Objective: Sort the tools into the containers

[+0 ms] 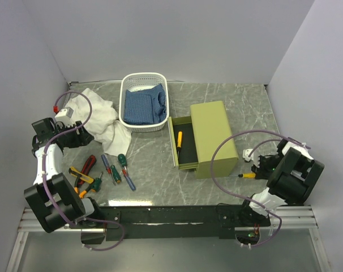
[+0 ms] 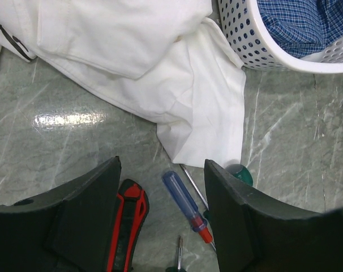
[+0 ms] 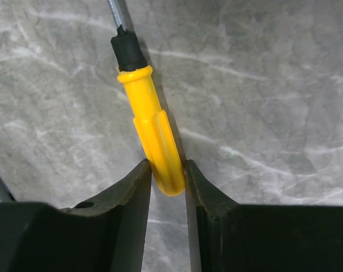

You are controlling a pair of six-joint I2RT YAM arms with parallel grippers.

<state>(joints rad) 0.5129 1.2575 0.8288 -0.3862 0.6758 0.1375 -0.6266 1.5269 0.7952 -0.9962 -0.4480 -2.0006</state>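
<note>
The right gripper (image 3: 167, 170) is pinching the butt end of the yellow screwdriver (image 3: 149, 124), with a jaw pressing on each side of the rounded handle tip and only a narrow gap between them. The tool is lying low over the table (image 3: 262, 85), just off the right side of the drawer chest (image 1: 214, 136), near its front corner. Its long axis is running straight out from the gripper, with the shaft pointing back toward the chest. The open drawer (image 1: 185, 153) is facing out of the chest's far, left side, so the carry is likely calling for a pass over the chest. The right arm is much the nearer one. The left gripper (image 2: 162, 164) is hanging wide open and empty over bare table beside the white cloth, well left of the chest.
</note>
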